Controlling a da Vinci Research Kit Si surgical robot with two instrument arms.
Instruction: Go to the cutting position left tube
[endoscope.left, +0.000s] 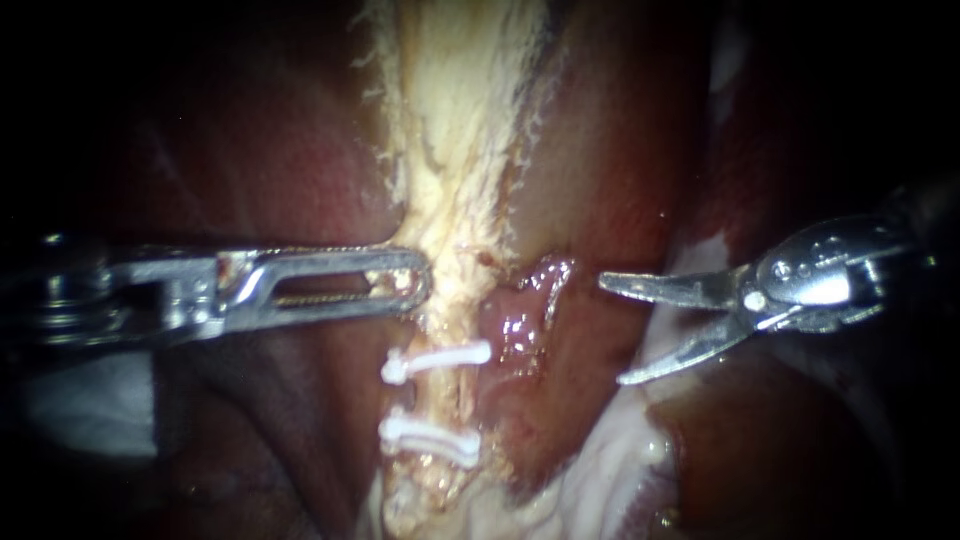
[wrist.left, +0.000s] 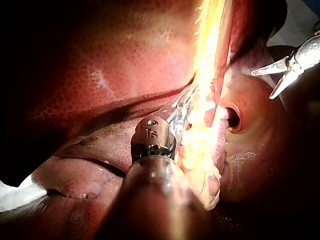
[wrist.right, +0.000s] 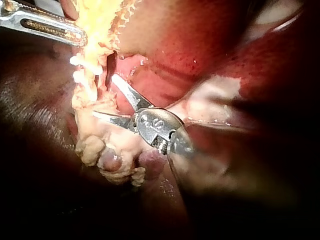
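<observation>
A pale, fatty strand (endoscope.left: 455, 150) runs down the middle of the endoscope view. Its lower part is a tube (endoscope.left: 440, 400) crossed by two white clips (endoscope.left: 445, 358) (endoscope.left: 430, 435). My left instrument (endoscope.left: 420, 285) reaches in level from the left, its slotted jaws shut on the strand's edge just above the upper clip. My right instrument (endoscope.left: 612, 332) ends in scissor blades that stand open, pointing left. Their tips are apart from a glistening red stump (endoscope.left: 525, 310) beside the strand. In the right wrist view the open blades (wrist.right: 104, 95) lie close beside the clips (wrist.right: 81, 64).
Dark red liver (endoscope.left: 250, 150) surrounds the strand on both sides. Whitish tissue (endoscope.left: 600, 460) lies below the right instrument. White gauze (endoscope.left: 90, 400) shows under the left shaft. The left wrist view shows an open-ended tube stump (wrist.left: 232, 117) beside the strand, with the scissor blades (wrist.left: 262, 85) beyond it.
</observation>
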